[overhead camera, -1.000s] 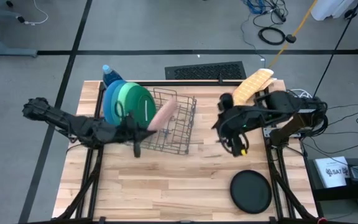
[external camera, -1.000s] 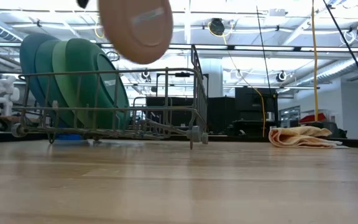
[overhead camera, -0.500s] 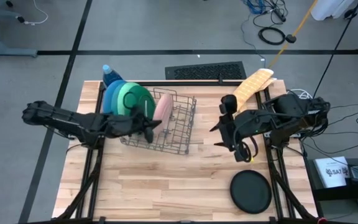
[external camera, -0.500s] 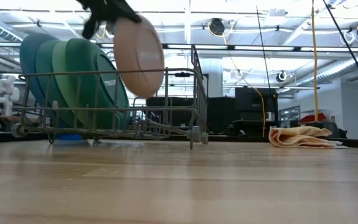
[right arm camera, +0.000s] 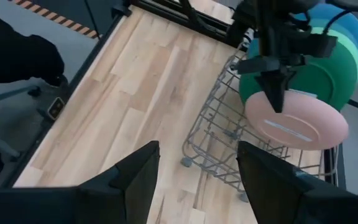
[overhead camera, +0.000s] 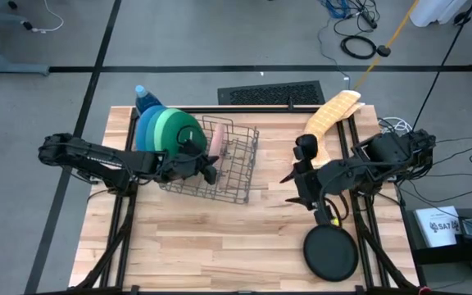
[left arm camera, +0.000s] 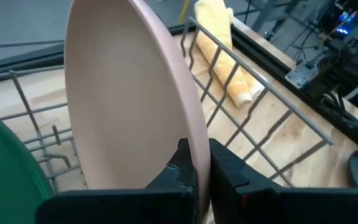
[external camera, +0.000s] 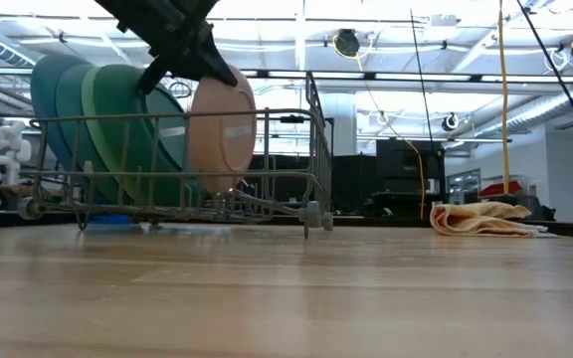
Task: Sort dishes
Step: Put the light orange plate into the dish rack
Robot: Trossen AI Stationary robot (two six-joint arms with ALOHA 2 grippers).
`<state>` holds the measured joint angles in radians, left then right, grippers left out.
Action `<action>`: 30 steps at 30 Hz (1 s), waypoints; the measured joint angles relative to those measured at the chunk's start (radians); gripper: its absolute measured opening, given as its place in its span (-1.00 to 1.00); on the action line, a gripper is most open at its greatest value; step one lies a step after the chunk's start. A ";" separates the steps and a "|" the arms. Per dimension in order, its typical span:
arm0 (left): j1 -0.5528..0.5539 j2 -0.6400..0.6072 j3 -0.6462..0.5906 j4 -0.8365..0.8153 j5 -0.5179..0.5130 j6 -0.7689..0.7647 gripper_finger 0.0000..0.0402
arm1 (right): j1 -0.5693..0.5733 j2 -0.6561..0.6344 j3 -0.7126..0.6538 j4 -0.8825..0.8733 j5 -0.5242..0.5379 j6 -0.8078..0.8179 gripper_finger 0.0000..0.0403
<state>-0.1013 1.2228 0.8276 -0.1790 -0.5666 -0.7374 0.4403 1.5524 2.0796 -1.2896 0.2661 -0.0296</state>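
A small pink plate (external camera: 222,134) stands on edge in the wire dish rack (overhead camera: 234,176), just right of the green plate (overhead camera: 180,131). My left gripper (left arm camera: 202,171) is shut on it. The teal (overhead camera: 161,129) and blue (overhead camera: 147,131) plates stand on edge in the rack's left end. A black plate (overhead camera: 330,252) lies flat on the table near the front right. My right gripper (right arm camera: 197,180) hangs open above the table just beyond the black plate, touching nothing. My left gripper pinches the pink plate's rim (left arm camera: 199,146) between its two fingers, at the plate's upper edge (external camera: 203,78). The fingers slant down from the table's left. The plate hangs nearly upright below them, its lower part inside the rack; whether it rests on the wires I cannot tell.
A rolled yellow cloth (overhead camera: 334,115) lies at the table's far right. A blue soap bottle (overhead camera: 142,97) stands behind the rack's left end. Bare wood (overhead camera: 220,238) stretches in front of the rack.
My left gripper has gone down and slightly to the right, rolling as it went. The pink plate has turned from face-on to nearly upright on edge and sunk from above the rack into it, beside the green plate. My right gripper has gone toward the near edge and the black plate.
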 joint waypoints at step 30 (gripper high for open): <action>0.002 -0.011 -0.001 -0.068 0.036 -0.095 -0.37 | 0.047 0.000 0.000 0.005 0.051 0.003 0.04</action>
<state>-0.0989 1.2117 0.8268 -0.2471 -0.5304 -0.8323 0.4870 1.5528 2.0792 -1.2842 0.3168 -0.0269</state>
